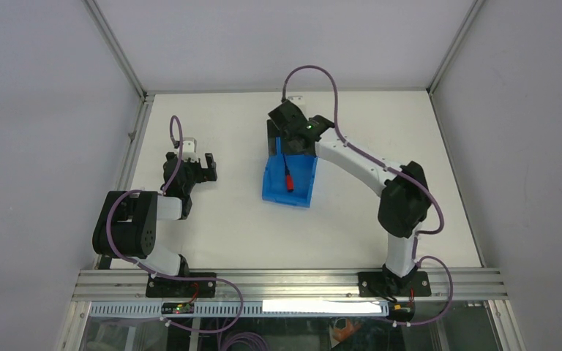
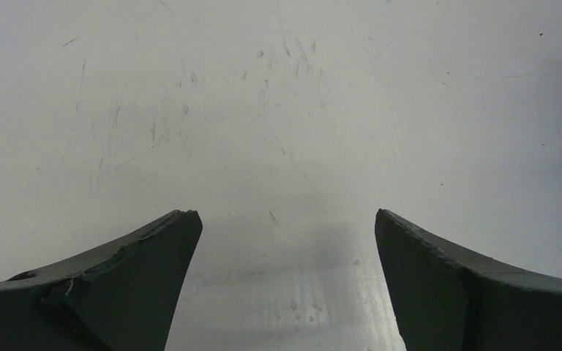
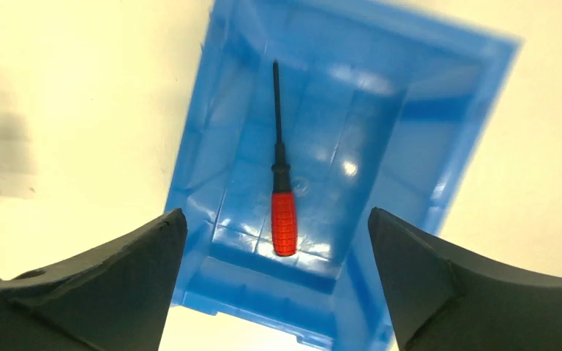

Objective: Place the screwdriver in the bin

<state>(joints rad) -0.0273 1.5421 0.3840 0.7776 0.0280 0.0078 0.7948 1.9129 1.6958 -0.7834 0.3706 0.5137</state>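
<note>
The screwdriver, red handle and thin dark shaft, lies flat on the floor of the blue bin in the middle of the table. In the right wrist view the screwdriver rests inside the bin with nothing touching it. My right gripper is open and empty, hovering above the bin's far end. My left gripper is open and empty over bare table at the left, well away from the bin.
White tabletop is enclosed by grey walls and an aluminium frame rail at the near edge. A small white fitting sits on the right gripper.
</note>
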